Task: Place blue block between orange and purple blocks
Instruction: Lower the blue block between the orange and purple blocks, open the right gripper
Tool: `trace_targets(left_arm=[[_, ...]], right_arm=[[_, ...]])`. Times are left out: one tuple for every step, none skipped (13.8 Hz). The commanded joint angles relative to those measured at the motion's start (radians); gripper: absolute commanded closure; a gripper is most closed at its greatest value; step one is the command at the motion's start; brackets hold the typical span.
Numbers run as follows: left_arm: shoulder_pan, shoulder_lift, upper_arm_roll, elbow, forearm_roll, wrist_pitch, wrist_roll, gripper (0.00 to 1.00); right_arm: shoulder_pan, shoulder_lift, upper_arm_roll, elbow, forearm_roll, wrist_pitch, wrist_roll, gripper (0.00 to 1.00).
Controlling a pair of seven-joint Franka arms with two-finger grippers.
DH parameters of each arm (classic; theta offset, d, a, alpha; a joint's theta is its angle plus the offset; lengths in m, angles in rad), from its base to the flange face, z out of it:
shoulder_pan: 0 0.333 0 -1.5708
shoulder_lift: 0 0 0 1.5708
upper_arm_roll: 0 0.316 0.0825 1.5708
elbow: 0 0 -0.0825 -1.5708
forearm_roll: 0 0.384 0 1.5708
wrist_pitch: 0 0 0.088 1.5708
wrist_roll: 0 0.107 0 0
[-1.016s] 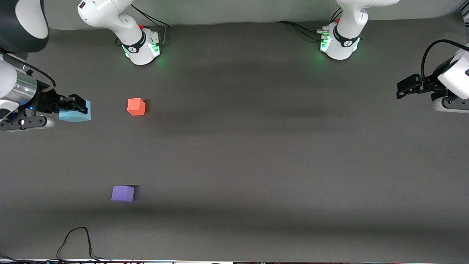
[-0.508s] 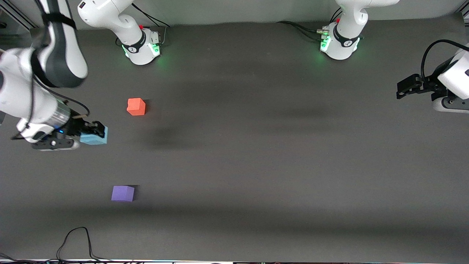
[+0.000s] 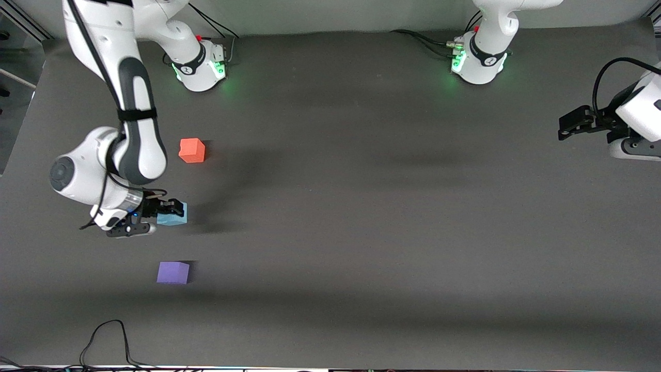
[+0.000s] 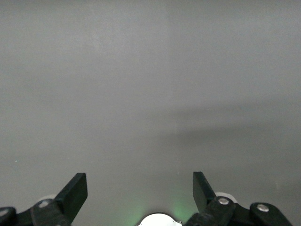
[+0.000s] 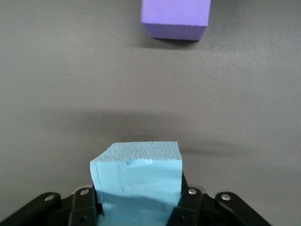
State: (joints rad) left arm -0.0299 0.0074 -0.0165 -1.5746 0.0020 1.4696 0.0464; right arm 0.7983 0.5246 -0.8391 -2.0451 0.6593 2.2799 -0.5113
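My right gripper (image 3: 173, 213) is shut on the light blue block (image 3: 174, 217) and holds it low over the table, between the orange block (image 3: 192, 150) and the purple block (image 3: 173, 272). In the right wrist view the blue block (image 5: 137, 176) sits between the fingers, with the purple block (image 5: 175, 19) ahead of it on the table. My left gripper (image 3: 568, 126) waits open and empty at the left arm's end of the table; its fingers (image 4: 75, 193) show over bare table.
The two robot bases (image 3: 201, 64) stand along the table's edge by the wall. A black cable (image 3: 108, 336) loops at the table's edge nearest the front camera, toward the right arm's end.
My right gripper has carried the blue block from beside the orange block toward the front camera and lower, to a spot between the orange and purple blocks. The left arm has not moved.
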Motion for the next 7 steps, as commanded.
trace_targets(left_arm=[[-0.002,0.000,0.003,0.001,-0.010,0.011,0.013,0.00],[-0.002,0.002,0.003,-0.002,-0.010,0.011,0.013,0.00],[-0.002,0.003,0.003,-0.001,-0.010,0.011,0.012,0.00],[-0.002,0.003,0.003,-0.001,-0.010,0.011,0.010,0.00],[-0.002,0.006,0.003,-0.004,-0.010,0.014,0.009,0.00],[-0.004,0.008,0.003,-0.004,-0.010,0.014,0.001,0.00],[-0.004,0.008,0.003,-0.002,-0.010,0.015,0.001,0.00]], right_arm=[[0.005,0.055,-0.003,0.020,0.037,0.029,-0.046,0.69],[0.006,0.060,0.003,0.001,0.039,0.055,-0.046,0.69],[0.013,0.061,0.008,-0.024,0.043,0.097,-0.046,0.69],[0.015,0.061,0.023,-0.048,0.054,0.128,-0.046,0.69],[0.013,0.061,0.035,-0.072,0.066,0.147,-0.062,0.69],[0.015,0.061,0.037,-0.091,0.080,0.173,-0.078,0.68],[0.015,0.063,0.043,-0.099,0.106,0.184,-0.093,0.67]])
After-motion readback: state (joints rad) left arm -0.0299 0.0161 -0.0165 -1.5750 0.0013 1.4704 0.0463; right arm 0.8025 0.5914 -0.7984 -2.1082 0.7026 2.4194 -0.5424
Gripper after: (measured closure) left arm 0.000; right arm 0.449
